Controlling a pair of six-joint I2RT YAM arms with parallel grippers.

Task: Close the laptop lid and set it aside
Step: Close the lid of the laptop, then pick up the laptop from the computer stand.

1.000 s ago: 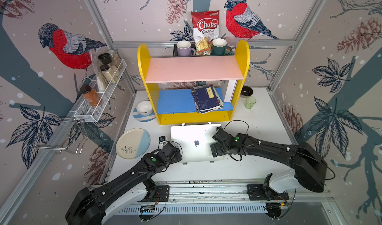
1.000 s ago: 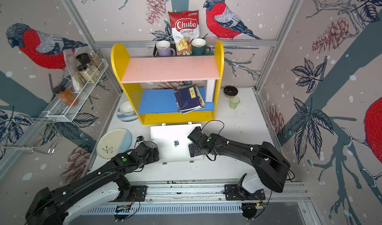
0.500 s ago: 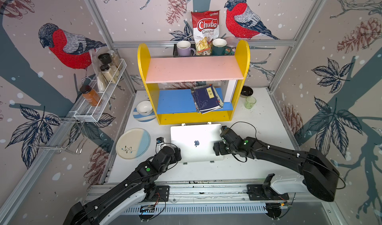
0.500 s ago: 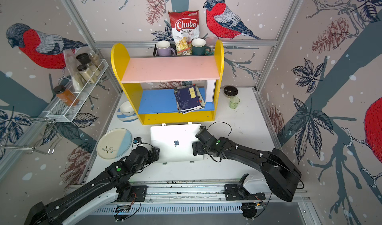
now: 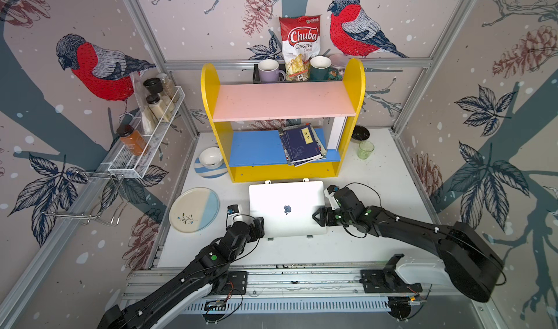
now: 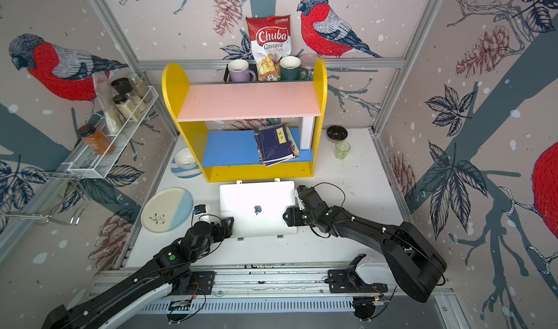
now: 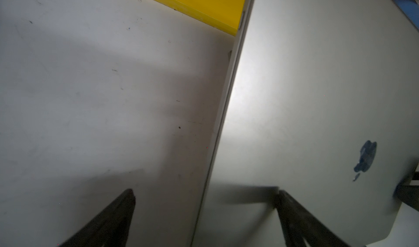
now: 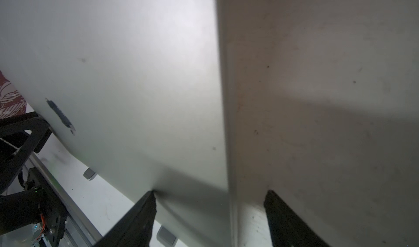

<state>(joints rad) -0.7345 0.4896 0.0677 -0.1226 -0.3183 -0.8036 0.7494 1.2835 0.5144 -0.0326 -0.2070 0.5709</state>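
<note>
Clearly, left fingers (image 7: 108, 218) and right fingers (image 8: 136, 221) stand apart — straddling laptop (image 5: 280, 197) edges.

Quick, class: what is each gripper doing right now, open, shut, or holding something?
Left gripper: open, jaws astride one edge of the laptop, holding nothing.
Right gripper: open, jaws astride the opposite edge, holding nothing.

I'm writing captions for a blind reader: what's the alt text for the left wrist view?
A closed silver laptop, logo showing, fills one side; its edge runs between the left gripper's open fingers, with white table on the other side and a yellow shelf beyond.
</note>
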